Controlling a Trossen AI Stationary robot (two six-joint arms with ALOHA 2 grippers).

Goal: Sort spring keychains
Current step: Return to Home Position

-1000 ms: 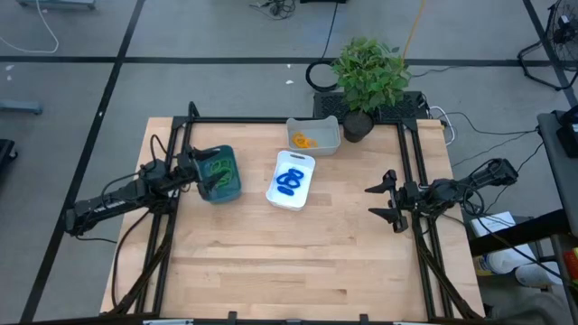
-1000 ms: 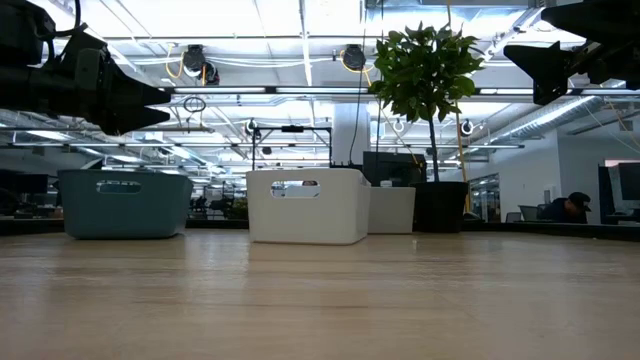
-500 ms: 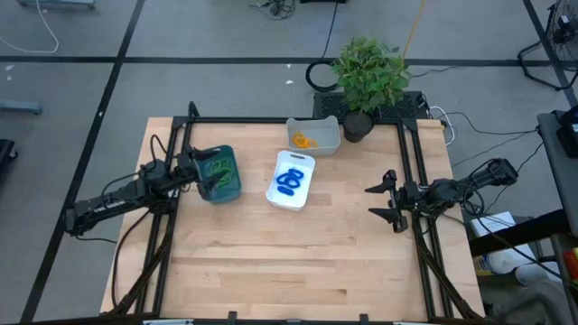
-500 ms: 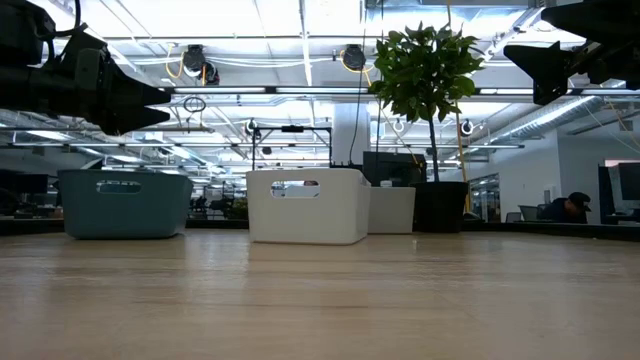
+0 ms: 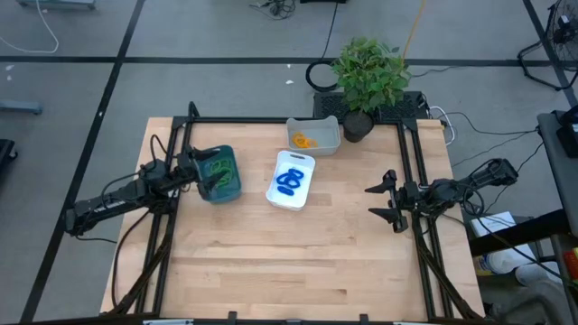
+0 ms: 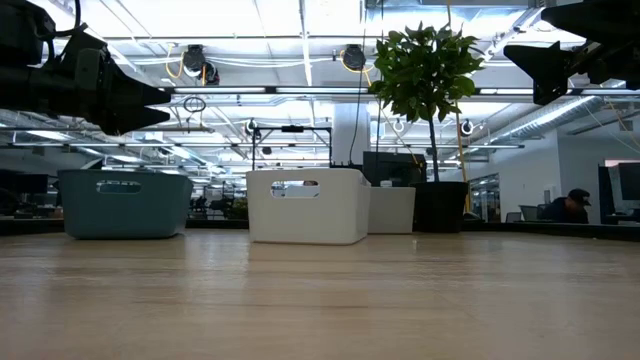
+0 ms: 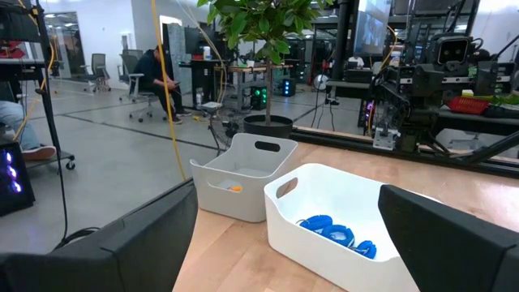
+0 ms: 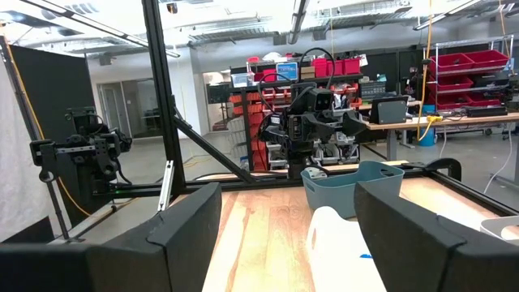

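Green spring keychains [image 5: 219,169] lie in a teal tray [image 5: 231,185]. Blue ones [image 5: 289,181] [image 7: 334,231] lie in a white tray [image 5: 304,162] [image 7: 324,182]. An orange-yellow one [image 5: 302,141] [image 7: 235,187] lies in a grey tray [image 5: 327,126] farther back. My left gripper [image 5: 199,171] [image 7: 288,199] hangs open above the teal tray's left rim, pointing toward the white and grey trays. My right gripper [image 5: 370,200] [image 8: 288,191] hangs open above the table's right side, well away from the trays, pointing left.
A potted plant [image 5: 368,77] stands at the far edge, right of the orange tray. Black frame rails [image 5: 411,162] run along the left, right and far sides. Bare wood [image 5: 289,262] spreads across the near half. In the low view the trays [image 6: 308,205] stand in a row.
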